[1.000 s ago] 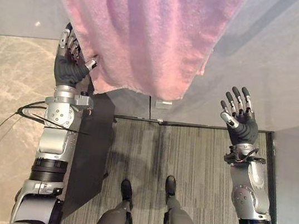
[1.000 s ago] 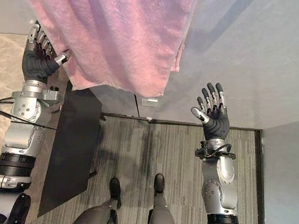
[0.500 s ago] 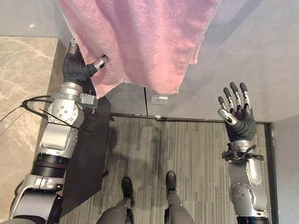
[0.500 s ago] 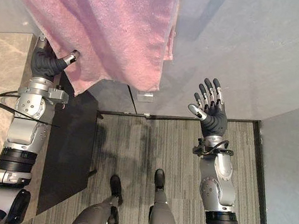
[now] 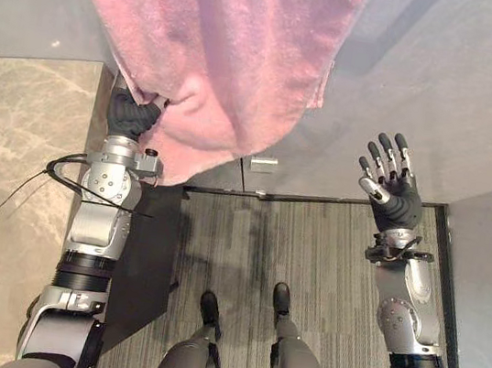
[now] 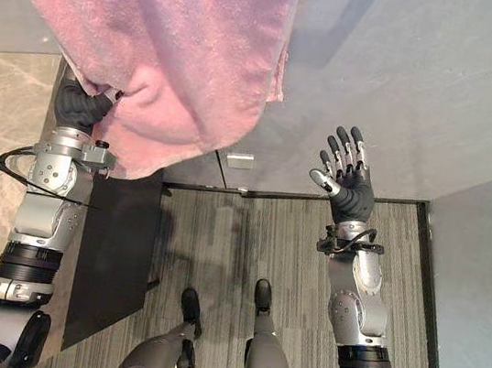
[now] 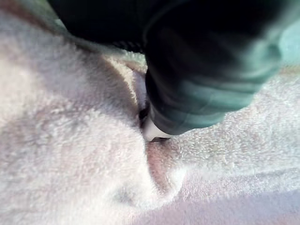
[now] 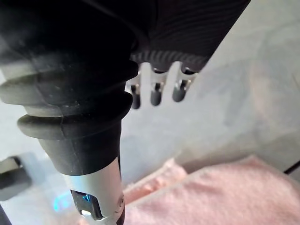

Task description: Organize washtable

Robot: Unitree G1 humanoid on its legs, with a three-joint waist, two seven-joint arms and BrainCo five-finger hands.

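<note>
**A:** Where is the towel?

**B:** The pink towel (image 5: 229, 52) hangs down the grey wall (image 5: 447, 75), with its lower edge by the far right corner of the marble surface (image 5: 17, 168). The left hand (image 5: 131, 116) is pushed up into that edge and the cloth puckers around it. I cannot tell whether it has a real grip, because the cloth hides that.

**A:** And the other hand?

**B:** The right hand (image 5: 398, 202) is raised, spread open and empty, well apart from the towel.

**A:** What could go wrong?

**B:** I'd guess a shallow hold slips off when pulled. Or the whole towel drops onto the carpeted floor (image 5: 310, 249) instead of the surface.

**A:** Is anything in the way?

**B:** There is a small pale wall plate (image 5: 265, 165) just under the towel, and a dark side panel (image 5: 146, 262) runs below the surface's right edge. Neither blocks the hand.
</note>
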